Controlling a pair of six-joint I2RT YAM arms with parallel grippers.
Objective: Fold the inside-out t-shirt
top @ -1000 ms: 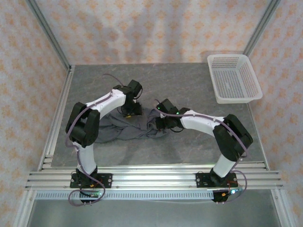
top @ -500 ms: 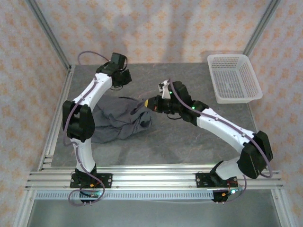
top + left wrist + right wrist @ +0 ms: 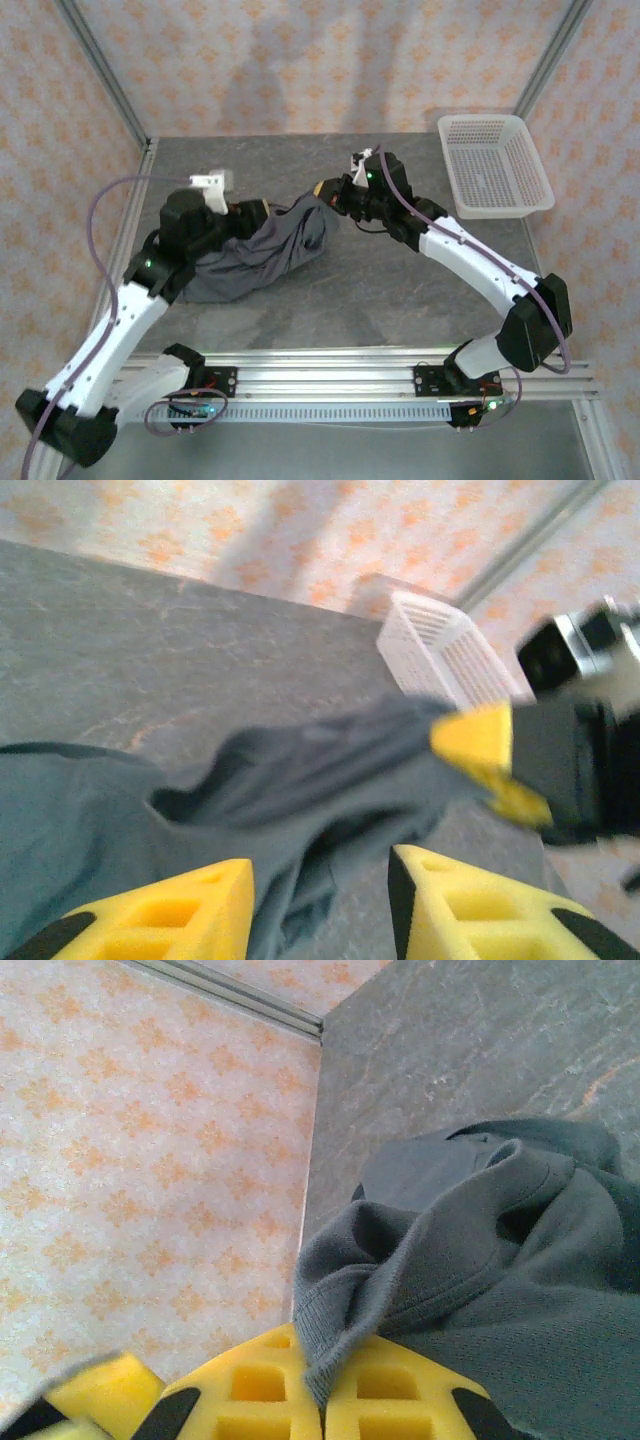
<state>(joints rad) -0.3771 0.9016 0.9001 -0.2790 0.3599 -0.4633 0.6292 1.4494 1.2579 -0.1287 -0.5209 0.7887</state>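
Our right gripper (image 3: 322, 1400) clenches a hemmed edge of the inside-out t-shirt (image 3: 255, 258), soft, light and limp, which sags from it toward our slack, parted left gripper (image 3: 320, 905); we'd pinch another hem there.

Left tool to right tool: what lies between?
The inside-out t-shirt spans that stretch: its edge is pinched in the right tool and it drapes down to the left tool, seen in the top external view.

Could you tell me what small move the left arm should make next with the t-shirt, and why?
Probably lower the left end effector and close it on the t-shirt fold beneath it. Its jaws stand open over the cloth, while the right end effector pinches a raised edge.
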